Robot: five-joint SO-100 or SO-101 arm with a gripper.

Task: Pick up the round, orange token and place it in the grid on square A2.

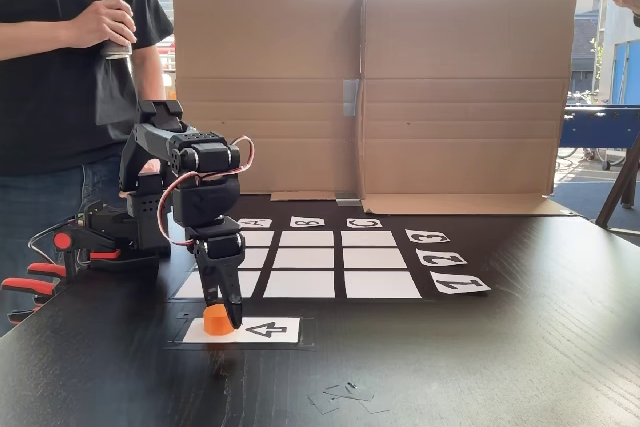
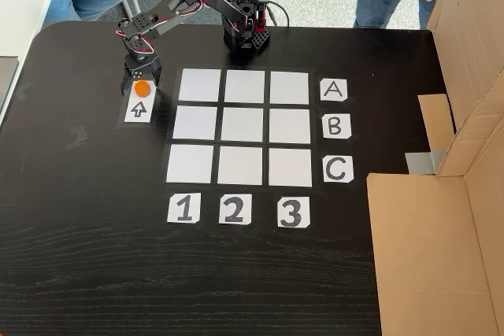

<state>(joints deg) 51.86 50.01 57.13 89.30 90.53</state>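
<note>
A black desk (image 2: 260, 273) carried everything, with a folded cardboard screen (image 1: 370, 87) standing along one edge and a person in a dark T-shirt (image 1: 60, 57) beside the arm's end. On the desk lay the grid (image 2: 242, 127), nine white squares on black backing, with letter cards A, B, C along one side and number cards 1, 2, 3 along another. In the fixed view from above, square A2 (image 2: 245, 86) was the middle cell of the row level with the A card, and it was bare. The black arm (image 2: 189, 1) reached from its base beside the grid out to a small white card with a black arrow (image 2: 139, 108), which lay just outside the grid. The gripper (image 2: 142, 84) pointed down over that card, its jaws parted widely on either side of the orange token (image 1: 217, 321). The token rested on the end of the card, between the jaws.
</note>
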